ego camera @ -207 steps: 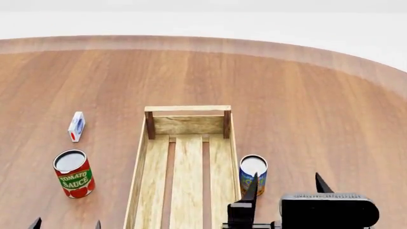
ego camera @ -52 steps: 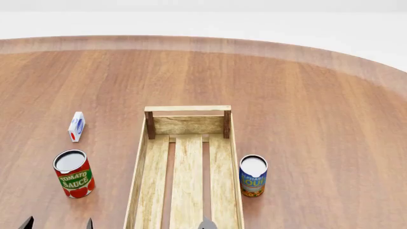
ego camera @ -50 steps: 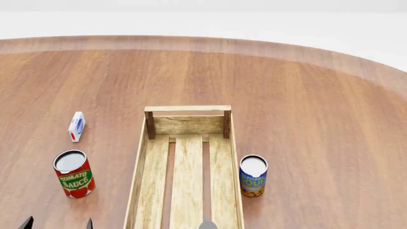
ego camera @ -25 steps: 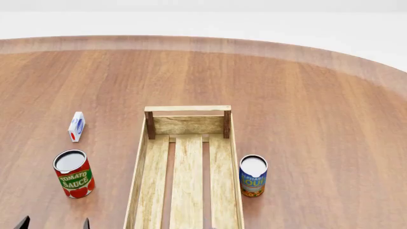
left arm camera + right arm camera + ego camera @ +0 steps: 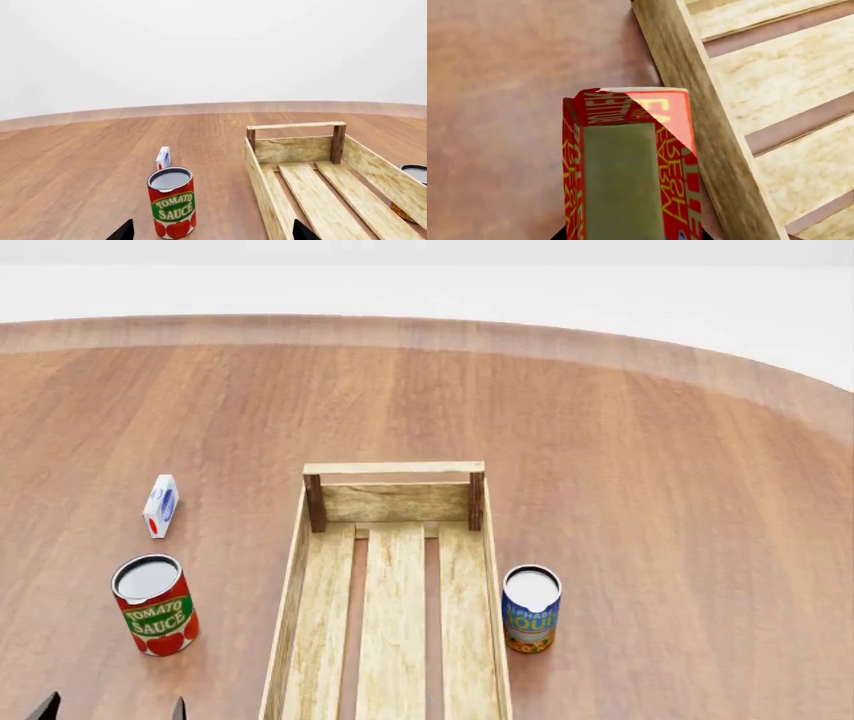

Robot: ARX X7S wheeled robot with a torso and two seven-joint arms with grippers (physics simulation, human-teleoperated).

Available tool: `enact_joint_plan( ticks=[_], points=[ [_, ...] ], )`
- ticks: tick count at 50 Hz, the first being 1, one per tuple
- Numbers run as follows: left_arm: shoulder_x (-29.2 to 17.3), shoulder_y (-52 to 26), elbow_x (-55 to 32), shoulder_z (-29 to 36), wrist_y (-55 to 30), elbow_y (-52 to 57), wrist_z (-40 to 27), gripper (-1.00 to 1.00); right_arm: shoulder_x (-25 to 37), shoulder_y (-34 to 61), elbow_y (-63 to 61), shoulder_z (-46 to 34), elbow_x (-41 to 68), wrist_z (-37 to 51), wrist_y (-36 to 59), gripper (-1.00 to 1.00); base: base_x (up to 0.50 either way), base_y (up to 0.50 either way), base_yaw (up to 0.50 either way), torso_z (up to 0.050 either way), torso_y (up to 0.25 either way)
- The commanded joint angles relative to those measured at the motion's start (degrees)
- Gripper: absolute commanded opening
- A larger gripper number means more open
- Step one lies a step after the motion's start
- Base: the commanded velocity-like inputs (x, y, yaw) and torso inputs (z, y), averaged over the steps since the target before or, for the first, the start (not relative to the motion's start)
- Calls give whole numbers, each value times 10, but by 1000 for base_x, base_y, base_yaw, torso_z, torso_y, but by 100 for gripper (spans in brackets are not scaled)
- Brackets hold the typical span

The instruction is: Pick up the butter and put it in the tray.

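Note:
The butter (image 5: 630, 170), a red carton with yellow lettering, fills the middle of the right wrist view. My right gripper (image 5: 634, 238) is shut on it, and only dark finger edges show on either side. The carton is beside one long side wall of the tray (image 5: 694, 100), over the wooden table. In the head view the tray (image 5: 296, 580) is a long pale crate with nothing lying inside, and the butter and right gripper are out of frame. My left gripper (image 5: 112, 708) (image 5: 212, 236) is open at the near left, holding nothing.
A tomato sauce can (image 5: 154, 605) (image 5: 172, 209) stands just ahead of the left gripper. Farther back stands a small white and blue carton (image 5: 160, 505) (image 5: 162, 158). A blue soup can (image 5: 531, 608) (image 5: 415, 174) stands against the tray's right side. The table (image 5: 641, 440) has a curved far edge.
The right gripper, beside the soup can 4.1 s ago, has dropped out of the head view. The grey bit low in the tray is gone. The left fingertips slid slightly left.

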Motion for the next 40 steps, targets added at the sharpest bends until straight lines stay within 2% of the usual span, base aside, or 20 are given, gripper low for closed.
enact_joint_plan(
  ticks=[1, 25, 40],
  points=[
    [1, -2, 0, 3, 3, -4, -2, 100, -6, -15, 11, 9, -21, 2, -35, -100, 0, 0, 3, 0, 0],
    [10, -12, 3, 10, 12, -25, -7, 100, 38, 18, -146, 44, 57, 44, 99, -100, 0, 0, 0, 0, 0],
    [8, -13, -3, 11, 9, -22, -9, 100, 75, 68, -276, 85, 136, 85, 241, -100, 0, 0, 0, 0, 0]
  ],
)
